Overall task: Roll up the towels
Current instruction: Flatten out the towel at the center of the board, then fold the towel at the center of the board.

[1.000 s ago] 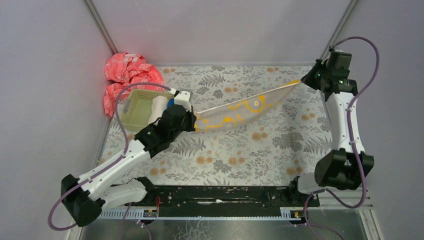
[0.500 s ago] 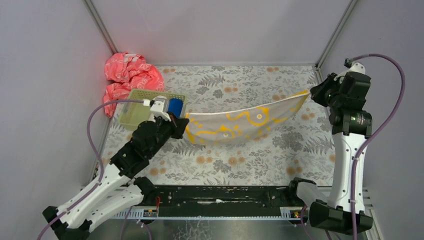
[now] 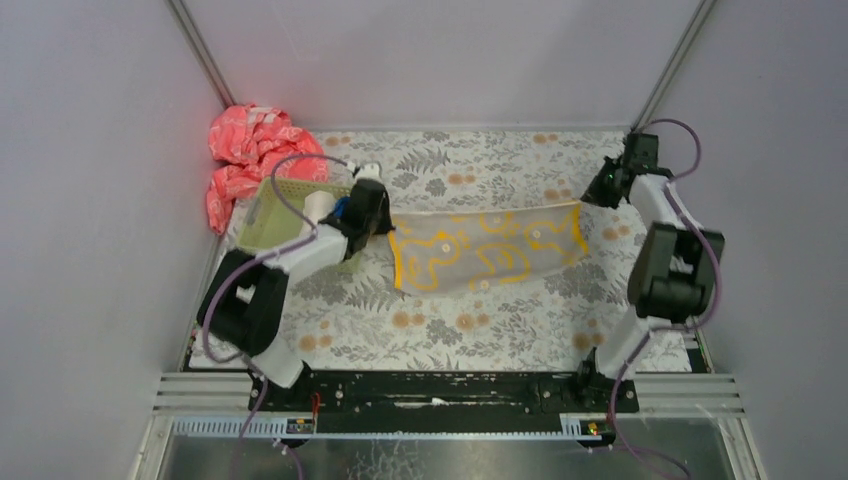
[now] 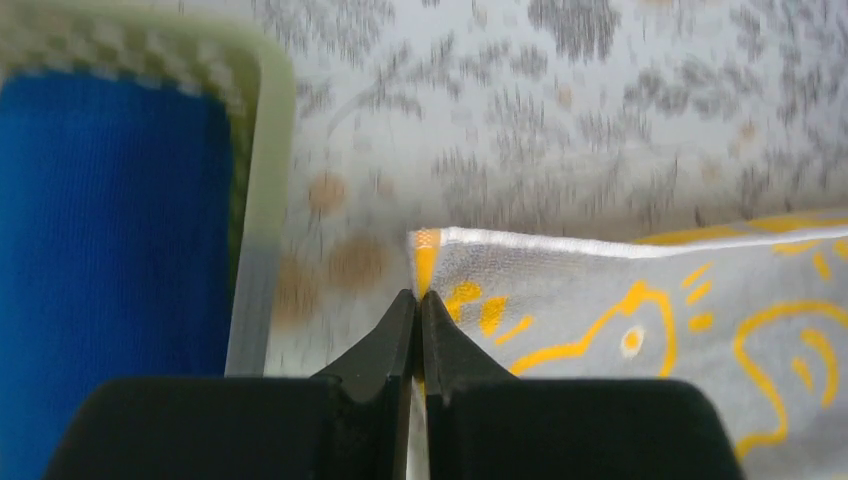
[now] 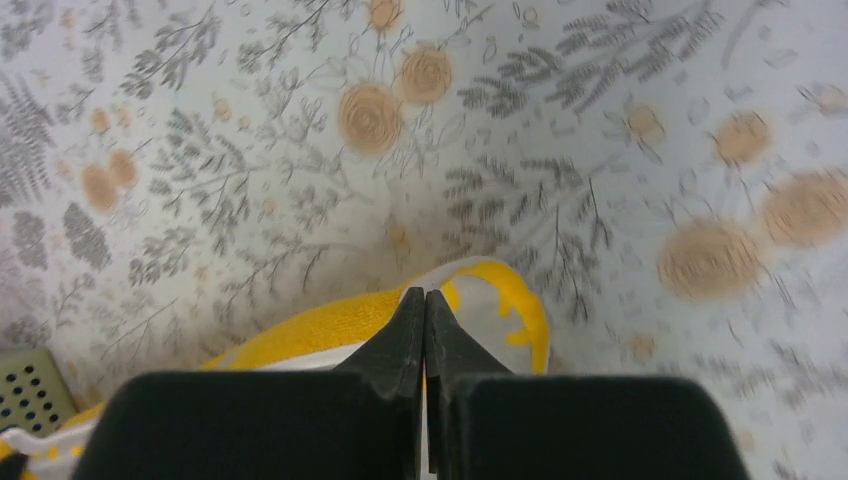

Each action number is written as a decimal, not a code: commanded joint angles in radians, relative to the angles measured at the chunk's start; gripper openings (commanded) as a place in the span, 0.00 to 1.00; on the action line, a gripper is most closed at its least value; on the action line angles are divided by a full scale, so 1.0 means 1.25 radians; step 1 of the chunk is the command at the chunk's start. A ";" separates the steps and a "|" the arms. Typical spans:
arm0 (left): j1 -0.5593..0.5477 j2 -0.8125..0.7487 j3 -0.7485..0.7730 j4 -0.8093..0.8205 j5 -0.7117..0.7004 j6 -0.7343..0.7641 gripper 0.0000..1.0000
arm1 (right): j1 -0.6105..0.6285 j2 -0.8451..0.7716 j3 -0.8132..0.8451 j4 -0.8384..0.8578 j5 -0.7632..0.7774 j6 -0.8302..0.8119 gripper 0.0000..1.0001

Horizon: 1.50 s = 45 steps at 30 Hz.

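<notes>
While the left hand point(image 4: 418, 300) is clamped shut on one corner of the yellow-patterned towel point(image 3: 487, 252), the right hand point(image 5: 425, 298) is closed tight on the opposite corner, stretching it between them over the flowered tabletop point(image 3: 450, 320). Just beside the left hand, a blue towel point(image 4: 110, 250) lies in a green basket point(image 4: 268, 200).

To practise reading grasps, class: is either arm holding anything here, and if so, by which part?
Yes: the yellow-orange towel, stretched out above the table. The left jaws pinch its far-left corner, and the right jaws pinch its far-right corner.
</notes>
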 commanded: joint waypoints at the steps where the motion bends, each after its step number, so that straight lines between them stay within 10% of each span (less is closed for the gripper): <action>1: 0.050 0.163 0.162 0.127 0.102 0.026 0.00 | -0.005 0.145 0.127 0.130 -0.068 -0.004 0.00; 18: 0.115 0.405 0.383 0.049 0.188 0.077 0.04 | -0.034 0.349 0.308 0.144 -0.177 -0.023 0.00; 45: 0.114 0.192 0.120 0.158 0.249 0.102 0.07 | -0.118 0.128 0.028 0.188 -0.247 -0.003 0.00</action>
